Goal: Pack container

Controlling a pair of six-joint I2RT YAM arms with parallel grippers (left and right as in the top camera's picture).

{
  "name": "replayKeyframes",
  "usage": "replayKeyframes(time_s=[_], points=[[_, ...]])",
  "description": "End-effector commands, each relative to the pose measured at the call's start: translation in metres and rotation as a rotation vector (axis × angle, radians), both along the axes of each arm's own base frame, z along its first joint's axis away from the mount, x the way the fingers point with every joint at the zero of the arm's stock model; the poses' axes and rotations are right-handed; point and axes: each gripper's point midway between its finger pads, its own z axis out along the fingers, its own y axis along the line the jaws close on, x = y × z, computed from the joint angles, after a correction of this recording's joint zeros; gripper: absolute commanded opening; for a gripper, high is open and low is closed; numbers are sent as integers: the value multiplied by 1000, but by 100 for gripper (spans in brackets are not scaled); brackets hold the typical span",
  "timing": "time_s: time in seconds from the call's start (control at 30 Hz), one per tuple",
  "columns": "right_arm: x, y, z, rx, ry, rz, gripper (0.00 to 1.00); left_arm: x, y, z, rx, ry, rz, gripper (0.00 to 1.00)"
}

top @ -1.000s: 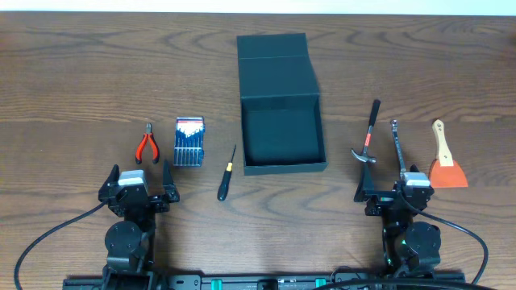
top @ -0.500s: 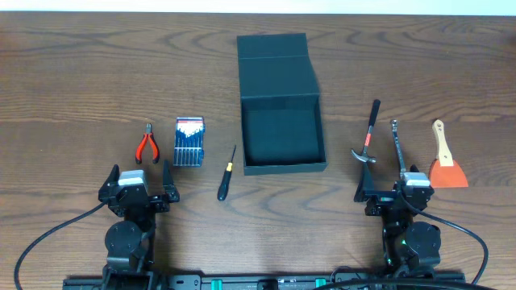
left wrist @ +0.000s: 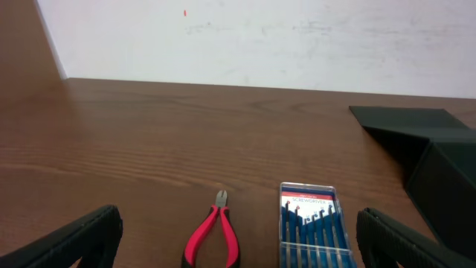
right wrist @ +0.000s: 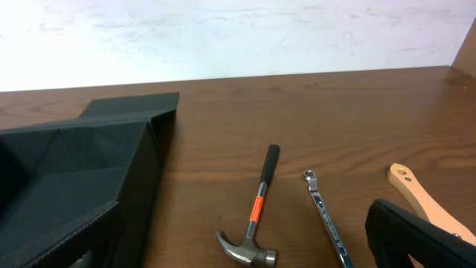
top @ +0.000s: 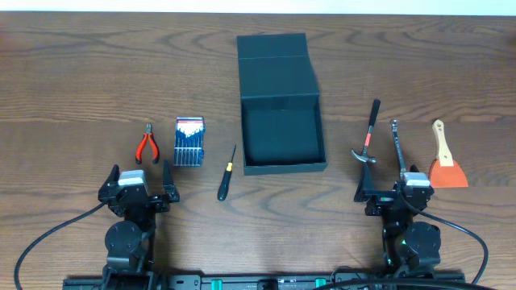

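The container (top: 282,133) is a dark teal box standing open at the table's middle, its flap lid (top: 272,48) laid back; its inside looks bare. It also shows in the left wrist view (left wrist: 439,160) and the right wrist view (right wrist: 74,186). My left gripper (top: 139,174) is open and empty near the front edge, just in front of red pliers (top: 146,145) and a blue-and-white bit case (top: 189,142). My right gripper (top: 394,189) is open and empty, just in front of a hammer (top: 368,135) and a wrench (top: 397,145).
A small screwdriver (top: 226,173) lies left of the box's front corner. An orange scraper (top: 445,161) with a wooden handle lies at the far right. The left wrist view shows the pliers (left wrist: 216,234) and bit case (left wrist: 311,223); the right wrist view shows the hammer (right wrist: 256,212) and wrench (right wrist: 325,216).
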Motion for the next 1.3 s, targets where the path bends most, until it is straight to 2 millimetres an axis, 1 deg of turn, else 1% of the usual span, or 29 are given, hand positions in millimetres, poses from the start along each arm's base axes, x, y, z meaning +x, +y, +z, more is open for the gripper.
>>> replayKeyframes(time_s=[0.0, 0.93, 1.03, 1.13, 1.27], points=[[0, 1, -3, -6, 7, 5, 99, -2, 6, -19, 2, 57, 35, 98], [0, 3, -4, 4, 9, 17, 99, -2, 6, -19, 2, 57, 35, 98], [1, 2, 2, 7, -15, 12, 99, -2, 6, -19, 2, 57, 35, 98], [1, 3, 2, 29, -14, 13, 99, -1, 6, -16, 1, 46, 35, 98], [1, 14, 0, 79, -5, 68, 99, -1, 6, -13, -89, 25, 49, 99]])
